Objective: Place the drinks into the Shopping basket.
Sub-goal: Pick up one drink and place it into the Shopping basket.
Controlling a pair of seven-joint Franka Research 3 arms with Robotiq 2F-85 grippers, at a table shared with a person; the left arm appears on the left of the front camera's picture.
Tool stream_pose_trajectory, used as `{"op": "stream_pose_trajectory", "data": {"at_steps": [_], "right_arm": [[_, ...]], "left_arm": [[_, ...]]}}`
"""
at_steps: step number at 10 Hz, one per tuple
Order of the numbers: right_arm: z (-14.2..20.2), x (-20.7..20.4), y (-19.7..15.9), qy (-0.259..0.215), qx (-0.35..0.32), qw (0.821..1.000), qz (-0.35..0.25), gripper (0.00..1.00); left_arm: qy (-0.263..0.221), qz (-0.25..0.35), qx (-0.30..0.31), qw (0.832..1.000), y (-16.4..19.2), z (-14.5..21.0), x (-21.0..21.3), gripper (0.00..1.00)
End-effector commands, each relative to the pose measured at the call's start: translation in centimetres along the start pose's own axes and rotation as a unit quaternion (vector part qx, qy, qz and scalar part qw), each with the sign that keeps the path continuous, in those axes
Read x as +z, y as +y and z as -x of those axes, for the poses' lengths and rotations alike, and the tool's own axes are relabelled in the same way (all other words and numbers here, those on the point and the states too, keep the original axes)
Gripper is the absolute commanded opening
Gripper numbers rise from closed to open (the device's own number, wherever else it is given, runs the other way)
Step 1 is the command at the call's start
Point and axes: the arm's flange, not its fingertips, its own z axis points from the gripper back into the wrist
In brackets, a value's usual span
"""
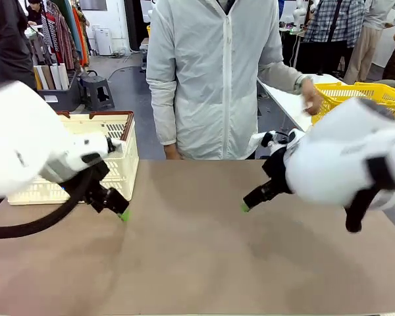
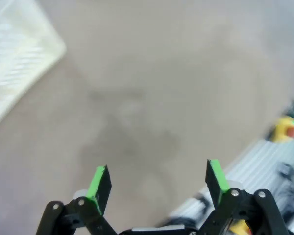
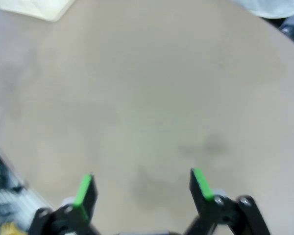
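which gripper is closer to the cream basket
Left. The left gripper hangs just off the near corner of the Shopping basket; the right gripper is well apart, over the middle of the table.

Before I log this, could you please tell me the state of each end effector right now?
Left end effector: open, holding nothing.
Right end effector: open, holding nothing.

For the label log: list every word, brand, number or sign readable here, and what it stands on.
None is readable.
Cream shopping basket: slotted wall, no legible print; the left arm covers part of it.
Yellow mesh basket: no mark seen.
Both wrist views: blurred, no print.
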Motion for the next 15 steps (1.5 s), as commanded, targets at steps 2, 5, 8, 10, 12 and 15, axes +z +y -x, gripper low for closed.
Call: {"op": "stream_pose_trajectory", "data": {"at_steps": [2,5,8,10,12,15], "right_arm": [[3.7,14.4,-4.6,-0.095,-0.079,0.981,-0.152,1.0],[10.8,24.4,-12.5,-0.231,-0.183,0.933,-0.205,1.0],[18.4,27.8,-21.5,-0.318,-0.32,0.866,-0.214,1.0],[22.2,27.6,-25.7,-0.345,-0.37,0.83,-0.235,1.0],[24.0,27.1,-26.6,-0.36,-0.378,0.82,-0.237,1.0],[24.6,26.7,-26.6,-0.358,-0.397,0.814,-0.23,1.0]], "left_arm": [[-0.065,0.233,0.052,0.969,2.9,2.4,12.3,1.0],[-0.224,0.297,0.102,0.923,11.0,10.8,22.5,1.0],[-0.371,0.322,0.223,0.842,20.9,22.1,25.1,1.0],[-0.418,0.325,0.283,0.8,24.9,27.4,23.2,1.0],[-0.417,0.313,0.298,0.8,25.8,29.1,22.1,1.0],[-0.413,0.305,0.316,0.798,26.5,30.1,21.4,1.0]]}}
